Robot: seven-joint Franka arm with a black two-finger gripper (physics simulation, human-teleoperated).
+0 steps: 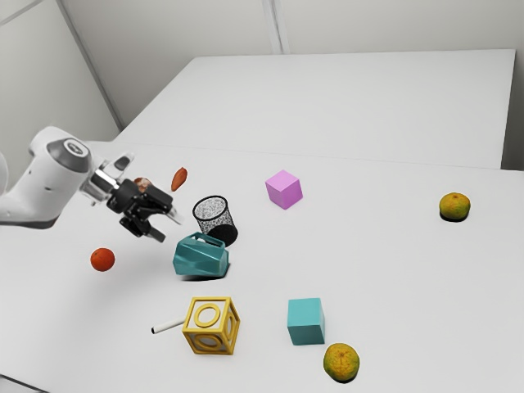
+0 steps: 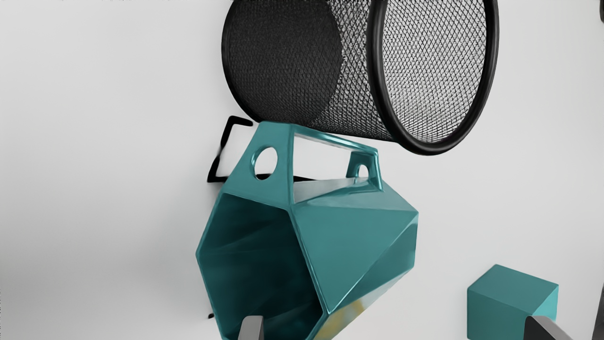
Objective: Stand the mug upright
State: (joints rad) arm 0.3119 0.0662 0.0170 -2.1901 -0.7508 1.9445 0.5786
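One faceted teal mug (image 2: 349, 236) on its side

It lies on the white worktop (image 1: 385, 246), its handle toward the black wire-mesh cup (image 2: 354, 71) just beside. The black two-finger pincer (image 1: 169, 228) stands open, holding nothing.

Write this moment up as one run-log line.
mug: on its side, handle toward mesh cup | claw: open, holding nothing | upright: not yet

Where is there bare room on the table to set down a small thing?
Bare: the wide patch between the pink cube, the teal cube and the exterior view's rightmost mandarin. Crowded: around the teal mug, with the mesh cup and yellow cube close by.
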